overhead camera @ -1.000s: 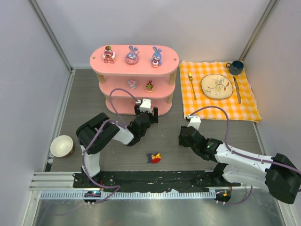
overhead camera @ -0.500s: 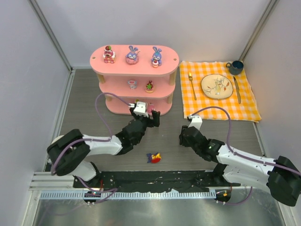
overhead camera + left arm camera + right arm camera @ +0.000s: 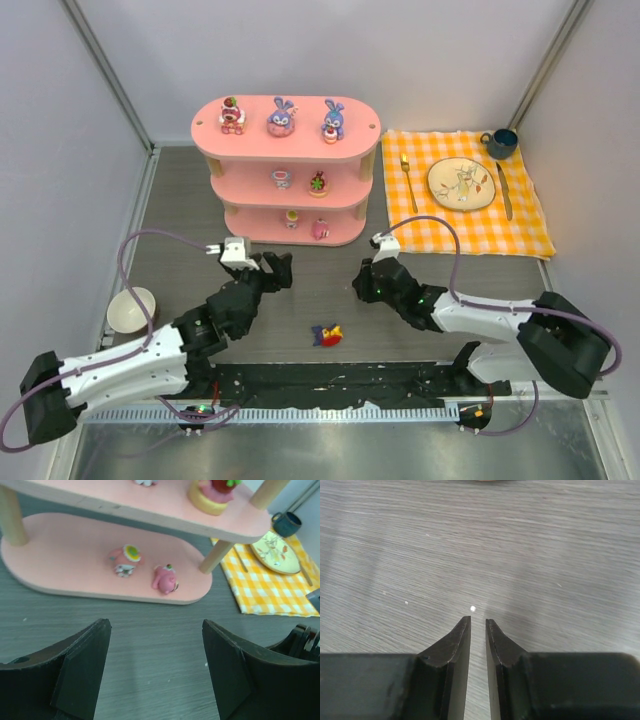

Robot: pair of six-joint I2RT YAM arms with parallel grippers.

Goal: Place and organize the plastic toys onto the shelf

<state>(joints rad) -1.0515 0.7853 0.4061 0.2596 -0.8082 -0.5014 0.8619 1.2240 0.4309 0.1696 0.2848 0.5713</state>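
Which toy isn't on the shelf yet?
The red-yellow-purple toy, lying on the grey table between the two arms. Every other figurine sits on a tier of the pink shelf.

Grey table (image 3: 180,200) carries the pink shelf (image 3: 286,135) ahead of the left claw (image 3: 270,271), one toy (image 3: 327,334) between claws, bowl (image 3: 131,309), checked cloth (image 3: 462,195).
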